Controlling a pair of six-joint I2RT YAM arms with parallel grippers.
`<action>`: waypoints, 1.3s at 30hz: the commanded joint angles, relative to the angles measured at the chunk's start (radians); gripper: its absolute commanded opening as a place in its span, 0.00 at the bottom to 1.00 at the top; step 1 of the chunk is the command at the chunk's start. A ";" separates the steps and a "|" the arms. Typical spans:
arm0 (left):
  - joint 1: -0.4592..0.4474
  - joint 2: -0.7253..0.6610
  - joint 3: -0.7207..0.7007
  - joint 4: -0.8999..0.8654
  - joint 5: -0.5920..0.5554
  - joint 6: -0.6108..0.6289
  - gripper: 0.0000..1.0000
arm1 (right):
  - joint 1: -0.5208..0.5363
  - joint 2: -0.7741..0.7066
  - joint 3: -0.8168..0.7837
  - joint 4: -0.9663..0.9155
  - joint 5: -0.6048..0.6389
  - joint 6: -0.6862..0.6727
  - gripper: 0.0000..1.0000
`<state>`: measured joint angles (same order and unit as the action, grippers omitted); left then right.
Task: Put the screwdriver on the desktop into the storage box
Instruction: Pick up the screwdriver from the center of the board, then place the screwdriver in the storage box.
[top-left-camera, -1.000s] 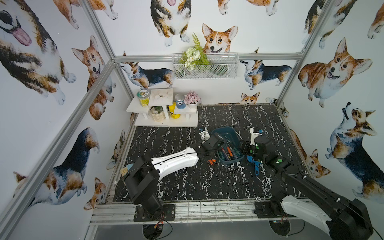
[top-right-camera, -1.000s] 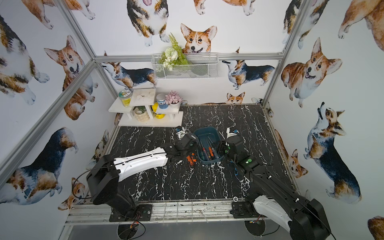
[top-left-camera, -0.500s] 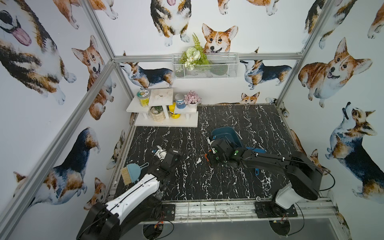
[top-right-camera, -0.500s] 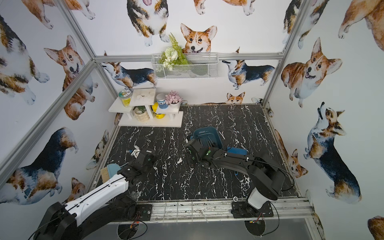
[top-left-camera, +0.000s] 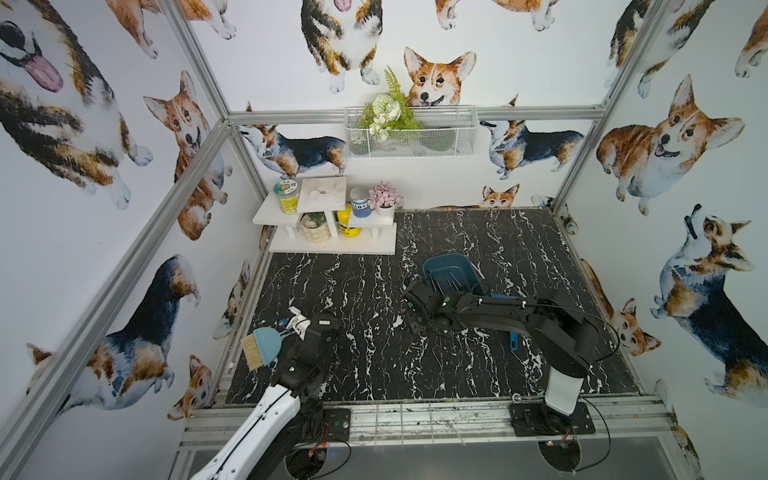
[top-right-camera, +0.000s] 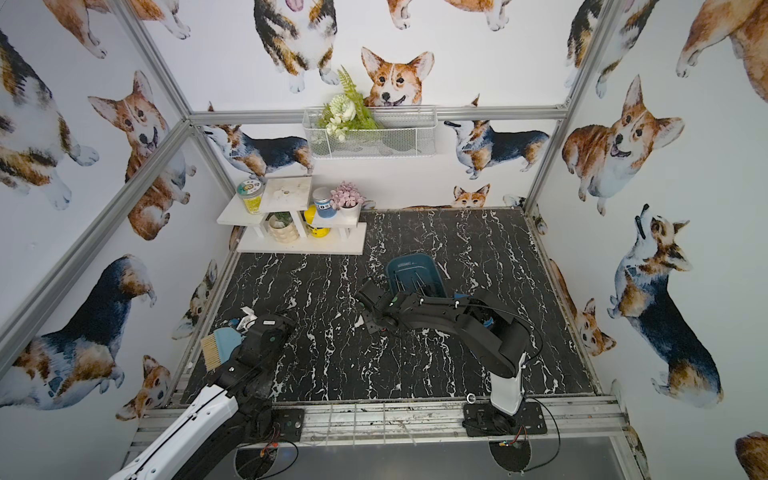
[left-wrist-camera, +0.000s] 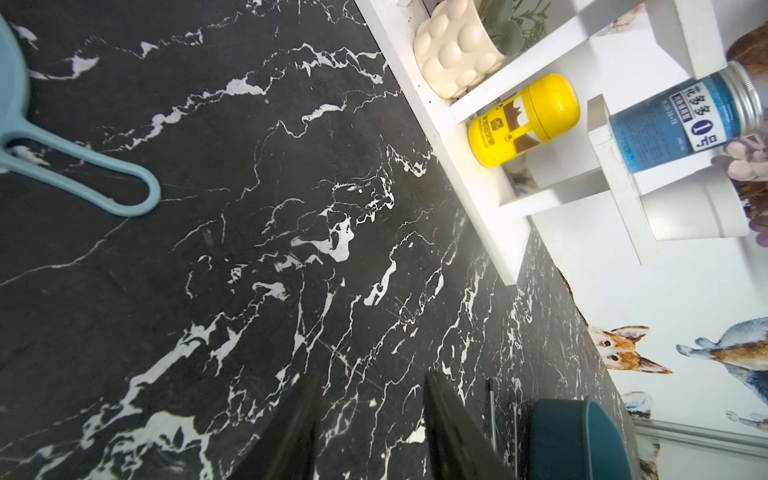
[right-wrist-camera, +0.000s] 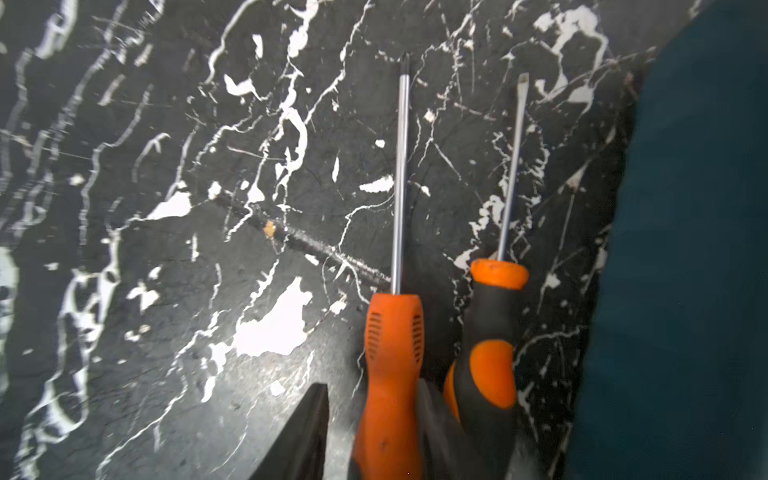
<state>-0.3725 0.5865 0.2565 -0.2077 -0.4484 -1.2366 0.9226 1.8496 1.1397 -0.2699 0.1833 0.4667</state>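
One screwdriver with a ribbed orange handle and a thin metal rod lies flat on the black, white-veined desktop, beside a second screwdriver. My right claw sits around the ribbed handle with a small gap showing, not squeezing. In a top view the smooth teal storage box sits at two o'clock from that claw. My left claw stands slightly open, empty.

A robot test cell dressed up as a home corner. An aluminium frame carries wall panels printed with corgis. Two robot arms are bolted to a metal rail at the near edge. The black marble tabletop bears a white shelf of jars at far left.
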 joint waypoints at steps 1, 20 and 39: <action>0.010 -0.030 -0.015 -0.019 0.013 0.019 0.46 | 0.014 0.033 0.023 -0.058 0.052 -0.025 0.41; 0.047 0.005 0.010 0.051 0.165 0.097 0.38 | -0.015 -0.187 0.001 0.034 0.015 0.004 0.10; -0.195 0.654 0.294 0.282 0.332 0.128 0.46 | -0.400 -0.207 -0.133 -0.057 -0.129 -0.147 0.13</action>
<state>-0.5369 1.1965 0.5240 0.0269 -0.1234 -1.0969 0.5266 1.6108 0.9977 -0.2913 0.0303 0.3534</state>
